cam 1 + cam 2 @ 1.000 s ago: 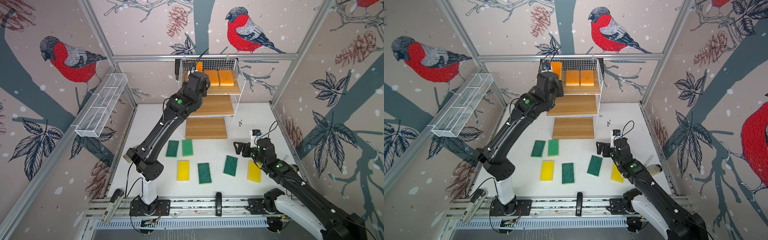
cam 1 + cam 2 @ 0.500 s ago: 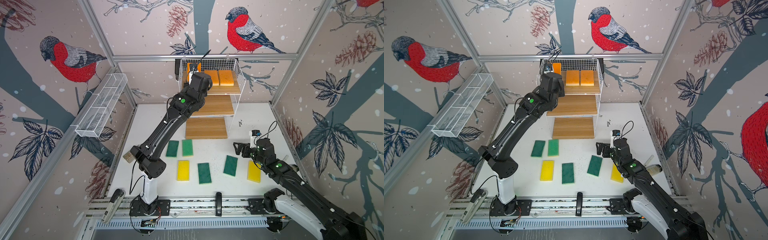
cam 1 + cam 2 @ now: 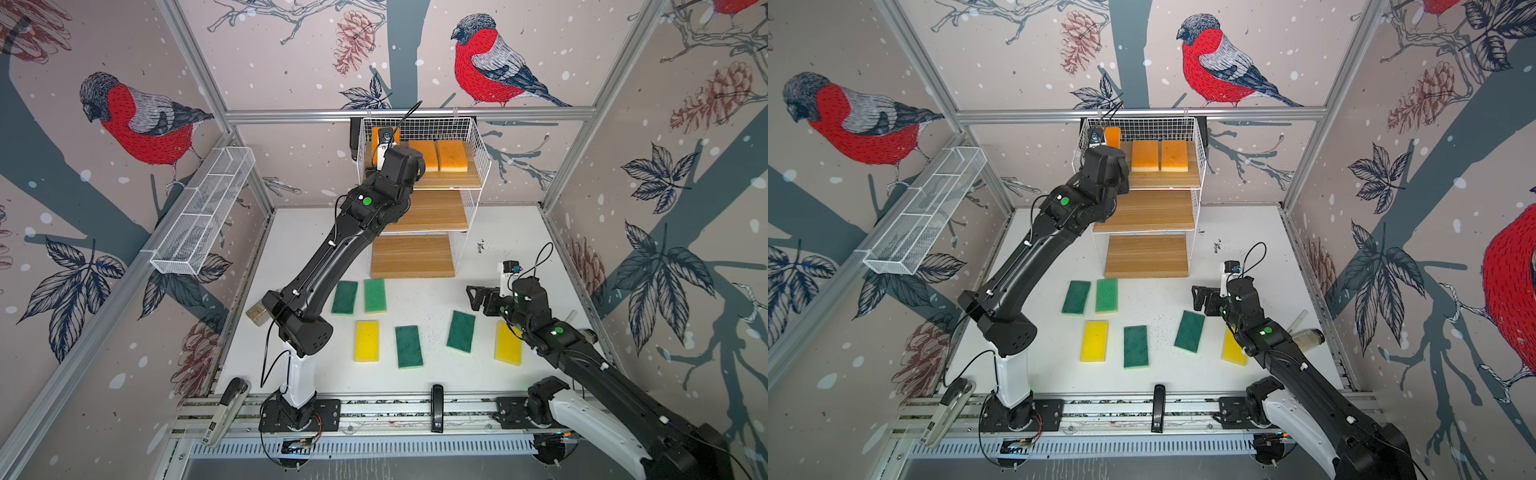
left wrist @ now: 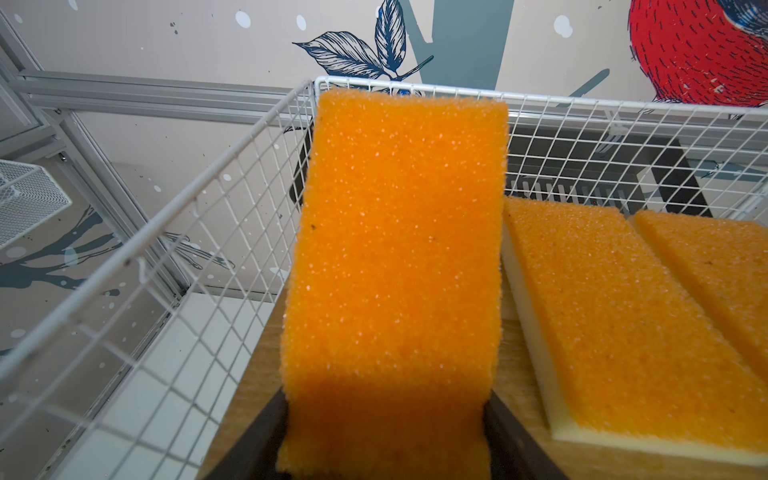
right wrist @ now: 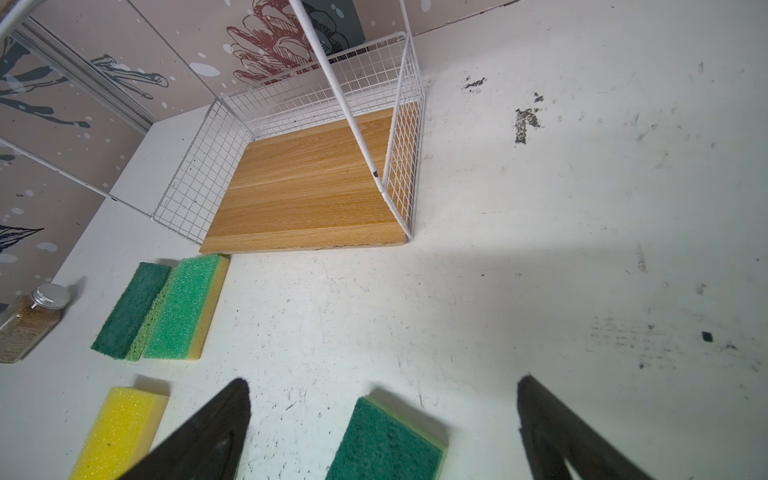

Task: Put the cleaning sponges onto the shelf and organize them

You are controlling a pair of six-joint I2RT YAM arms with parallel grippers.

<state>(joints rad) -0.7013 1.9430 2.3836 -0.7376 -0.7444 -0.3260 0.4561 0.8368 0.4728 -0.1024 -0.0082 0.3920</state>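
Note:
My left gripper (image 4: 386,399) is shut on an orange sponge (image 4: 395,249), one finger on each long side. The sponge tilts upward over the left end of the shelf's (image 3: 419,208) top board, its far end near the back wire. Two more orange sponges (image 3: 424,154) (image 3: 452,154) lie flat beside it on that board. Several green sponges (image 3: 344,297) (image 3: 375,295) (image 3: 409,346) (image 3: 461,331) and two yellow ones (image 3: 366,340) (image 3: 508,343) lie on the white table. My right gripper (image 5: 382,380) hangs open just above the table, over the end of a green sponge (image 5: 386,440).
A long white mesh tray (image 3: 203,216) hangs on the left wall. A small glass jar (image 5: 31,320) stands at the table's left edge behind the left arm. Another small bottle (image 3: 1308,336) lies by the right edge. The shelf's middle and bottom boards (image 3: 411,255) are bare.
The left wrist has shifted slightly over the top board's left end, still with the orange sponge. The right arm has not moved.

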